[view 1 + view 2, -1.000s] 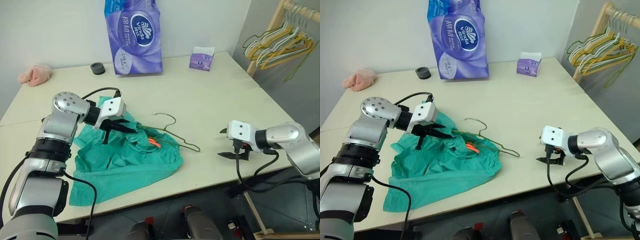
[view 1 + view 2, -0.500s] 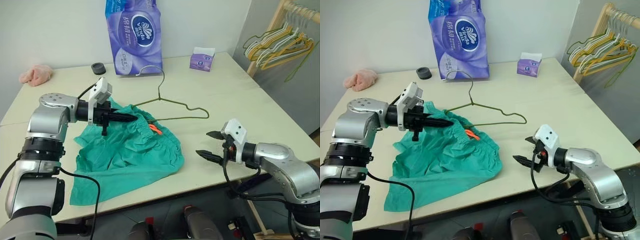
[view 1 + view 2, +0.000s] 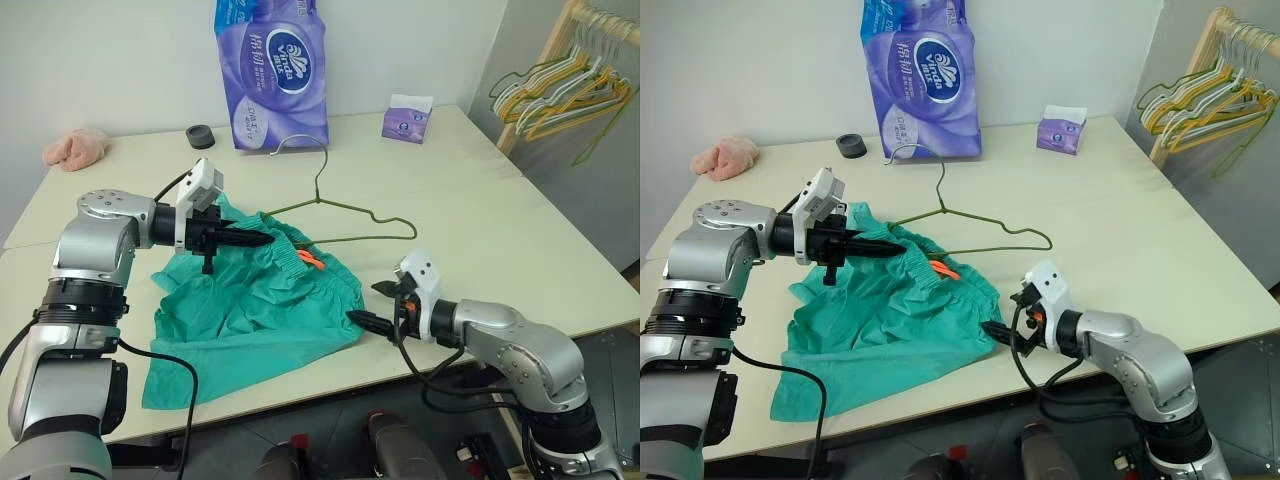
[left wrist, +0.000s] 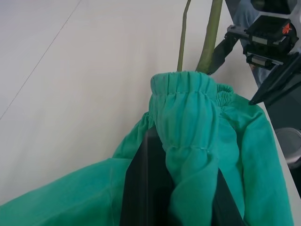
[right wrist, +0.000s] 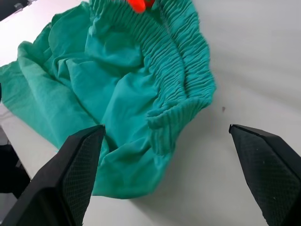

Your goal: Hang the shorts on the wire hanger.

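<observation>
- Teal-green fabric of the shorts (image 3: 255, 300) lies crumpled on the tabletop (image 3: 480, 200) in the left eye view. The left hand (image 3: 262, 240) is closed on the waistband together with the wire hanger (image 3: 345, 210). One second ago the hanger was held tilted above the tabletop; now its hook stands up toward the purple tissue pack (image 3: 270, 70), so the left hand has raised it.
- The right eye view gives the same scene. The right hand (image 3: 1008, 312) has come in from the tabletop's right edge and now stands wide, just beside the near corner of the waistband, but not yet touching it. The orange tag (image 3: 943, 268) shows between the two hands.
- In the left wrist view the gathered waistband is bunched between the black fingers (image 4: 146, 188), and the olive wire goes away from it.
- In the right wrist view the two fingers (image 5: 70, 174) stand far apart, and the ruffled waistband edge lies ahead of them on the tabletop.
- My judgement: the hanger is lifted and partly in the waistband, so the right hand probably must take the free side of the waistband and pull it over the wire's other shoulder. The soft fabric may slip.
</observation>
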Controlling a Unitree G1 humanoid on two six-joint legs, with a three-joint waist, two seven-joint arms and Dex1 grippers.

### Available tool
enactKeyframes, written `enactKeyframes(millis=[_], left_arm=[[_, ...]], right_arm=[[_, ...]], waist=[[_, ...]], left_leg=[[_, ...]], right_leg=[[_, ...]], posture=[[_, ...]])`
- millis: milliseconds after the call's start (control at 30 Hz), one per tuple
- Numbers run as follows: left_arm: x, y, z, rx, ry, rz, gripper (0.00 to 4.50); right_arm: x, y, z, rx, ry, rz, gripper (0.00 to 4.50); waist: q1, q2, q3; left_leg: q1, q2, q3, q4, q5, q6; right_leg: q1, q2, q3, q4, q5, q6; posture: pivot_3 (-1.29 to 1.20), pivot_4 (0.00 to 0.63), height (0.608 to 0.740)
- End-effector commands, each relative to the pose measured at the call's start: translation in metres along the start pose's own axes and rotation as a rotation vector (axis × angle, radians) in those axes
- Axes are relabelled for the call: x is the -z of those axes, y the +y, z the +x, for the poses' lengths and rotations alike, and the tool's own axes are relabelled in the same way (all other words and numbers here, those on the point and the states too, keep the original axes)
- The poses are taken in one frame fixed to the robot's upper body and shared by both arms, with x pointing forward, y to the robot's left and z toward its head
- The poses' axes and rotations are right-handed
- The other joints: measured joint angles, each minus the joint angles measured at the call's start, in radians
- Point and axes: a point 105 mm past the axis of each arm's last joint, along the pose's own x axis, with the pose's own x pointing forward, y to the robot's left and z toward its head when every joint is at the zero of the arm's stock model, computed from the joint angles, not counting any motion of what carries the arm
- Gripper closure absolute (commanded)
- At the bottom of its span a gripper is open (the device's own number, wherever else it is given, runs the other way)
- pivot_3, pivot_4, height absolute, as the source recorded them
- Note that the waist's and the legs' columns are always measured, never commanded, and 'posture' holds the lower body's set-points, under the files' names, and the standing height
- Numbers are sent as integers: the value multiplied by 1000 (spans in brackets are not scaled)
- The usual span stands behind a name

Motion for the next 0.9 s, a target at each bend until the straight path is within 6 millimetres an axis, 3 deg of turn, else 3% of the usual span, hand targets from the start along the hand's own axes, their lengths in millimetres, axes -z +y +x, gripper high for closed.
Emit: enactKeyframes(millis=[33, 133, 333, 467, 667, 900], left_arm=[[-14, 0, -8, -26, -24, 63, 4500], [-15, 0, -9, -36, -26, 65, 4500], [-15, 3, -13, -72, -39, 64, 4500], [-15, 4, -17, -99, -59, 52, 4500], [-12, 0, -21, -124, -84, 27, 4500], [-6, -9, -22, -120, -86, -3, 4500]], right_arm=[[2, -6, 6, 53, -2, 1, 176], [4, -13, 8, 92, 1, 1, 857], [0, -25, 6, 157, -36, -8, 2922], [-9, -45, -1, 230, -86, 6, 4351], [-28, -73, -13, 321, -160, 16, 4430], [-36, -93, -34, 361, -142, -64, 4430]], waist=[[0, 0, 0], [0, 0, 0], [0, 0, -1], [0, 0, -1], [-1, 0, -2], [4, 0, -2]], left_leg=[[0, 0, 0, 0, 0, 0], [0, 0, 0, 0, 0, 0], [0, 0, 0, 0, 0, 0], [0, 0, 0, 0, 0, 0], [0, 0, 0, 0, 0, 0], [0, -1, 1, 0, 0, 0]], right_leg=[[0, 0, 0, 0, 0, 0], [0, 0, 0, 0, 0, 0], [0, 0, 0, 0, 0, 0], [0, 0, 0, 0, 0, 0], [0, 0, 0, 0, 0, 0], [0, 0, 1, 0, 0, 0]], posture=[[-223, 85, 740], [-221, 85, 740], [-218, 83, 740], [-218, 80, 740], [-208, 77, 740], [-204, 80, 740]])
